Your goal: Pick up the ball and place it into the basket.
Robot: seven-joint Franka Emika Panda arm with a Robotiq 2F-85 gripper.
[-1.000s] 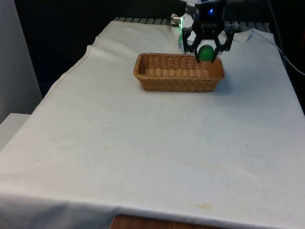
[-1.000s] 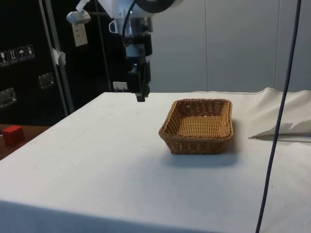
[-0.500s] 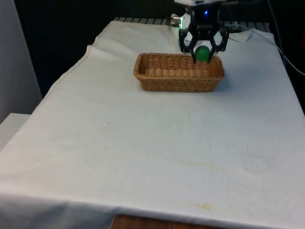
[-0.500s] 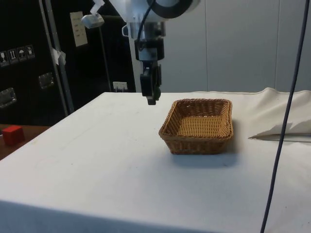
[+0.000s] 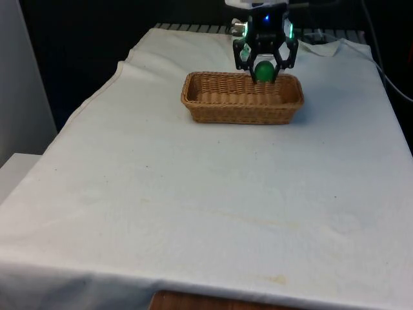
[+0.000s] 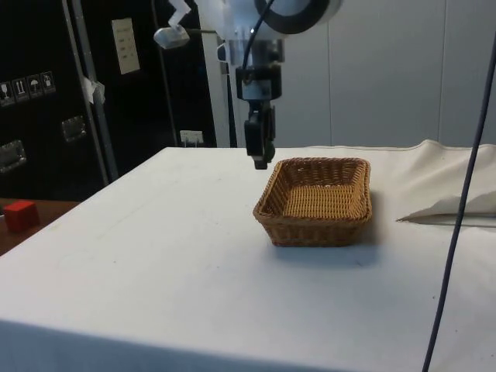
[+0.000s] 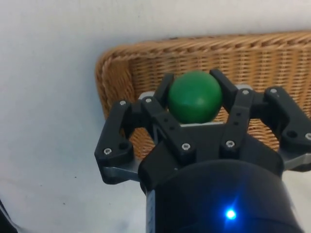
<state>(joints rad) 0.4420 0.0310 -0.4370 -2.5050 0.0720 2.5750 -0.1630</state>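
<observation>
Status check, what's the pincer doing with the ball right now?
Pincer shut on green ball, held above table. Hanging over wicker basket near edge, at one end. Basket holds nothing. No obstruction.

Basket [image 5: 242, 98] interior open from above; cloth [image 5: 193, 187] around bare

A lab: cloth-covered table [image 5: 193, 213], dark cabinets [image 6: 46, 93].

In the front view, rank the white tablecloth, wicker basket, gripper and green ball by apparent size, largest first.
1. White tablecloth
2. Wicker basket
3. Gripper
4. Green ball, held between the gripper's fingers above the basket's near rim
</observation>
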